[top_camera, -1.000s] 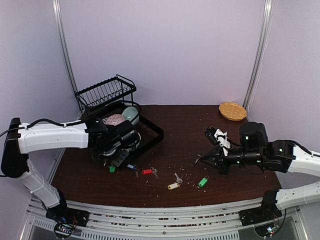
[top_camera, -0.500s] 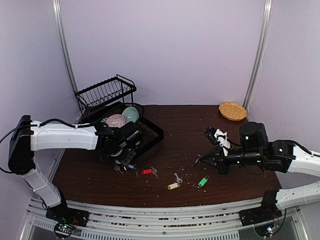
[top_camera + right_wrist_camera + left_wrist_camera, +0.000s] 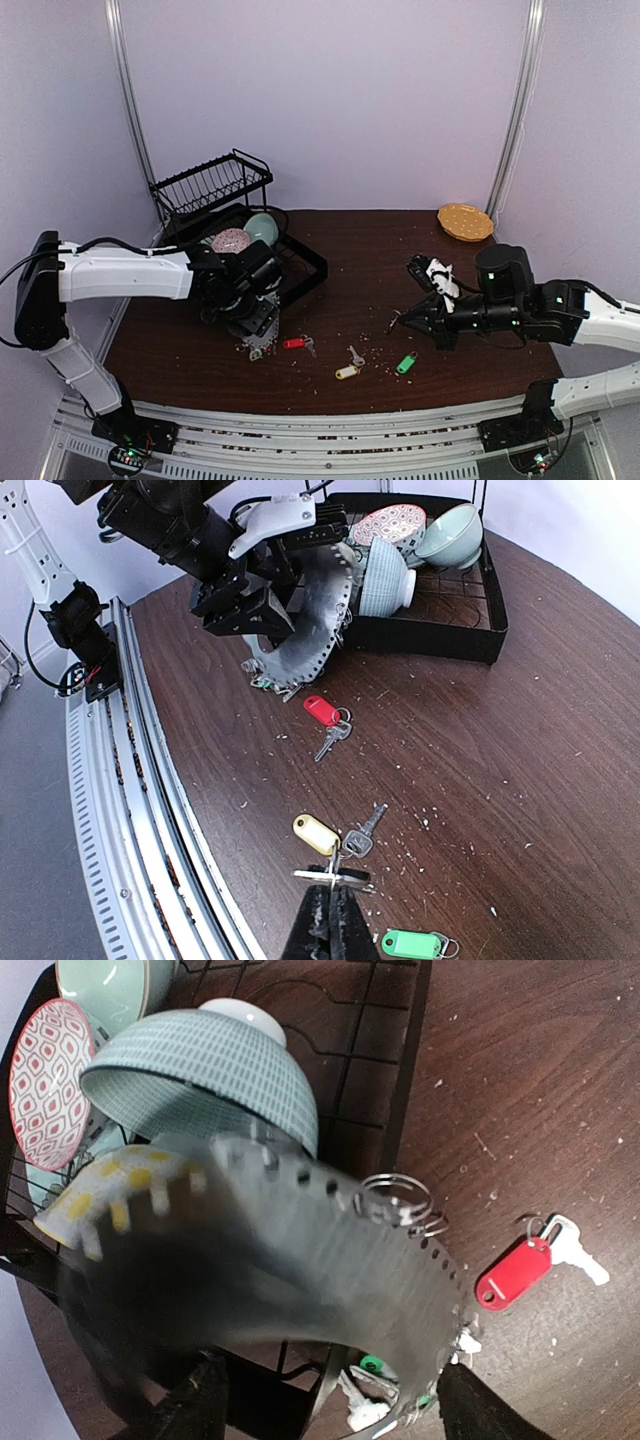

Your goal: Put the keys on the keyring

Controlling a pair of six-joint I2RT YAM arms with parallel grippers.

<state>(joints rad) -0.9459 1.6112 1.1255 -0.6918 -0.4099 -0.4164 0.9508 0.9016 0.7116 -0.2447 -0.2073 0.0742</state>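
My left gripper (image 3: pixel 250 322) is opening and has let go of the keyring (image 3: pixel 258 338), a flat grey ring with holes along its rim, tilted over the table beside the rack. In the left wrist view the keyring (image 3: pixel 380 1260) spans between my wide-set fingers (image 3: pixel 195 1405); green-tagged keys (image 3: pixel 372 1364) show through its hole. A red-tagged key (image 3: pixel 293 343), a yellow-tagged key (image 3: pixel 346 372) and a green-tagged key (image 3: pixel 405 363) lie on the table. My right gripper (image 3: pixel 400 322) hovers above them, shut on a small silver key with its split ring (image 3: pixel 335 877).
A black dish rack (image 3: pixel 300 265) with bowls (image 3: pixel 200 1070) and a patterned plate (image 3: pixel 45 1080) stands at the left. A round yellow-orange plate (image 3: pixel 465 221) sits at the back right. White crumbs dot the brown table (image 3: pixel 360 260).
My left gripper moved right and toward the front, carrying the keyring from the rack to the keys near the red tag. The right arm has barely moved.
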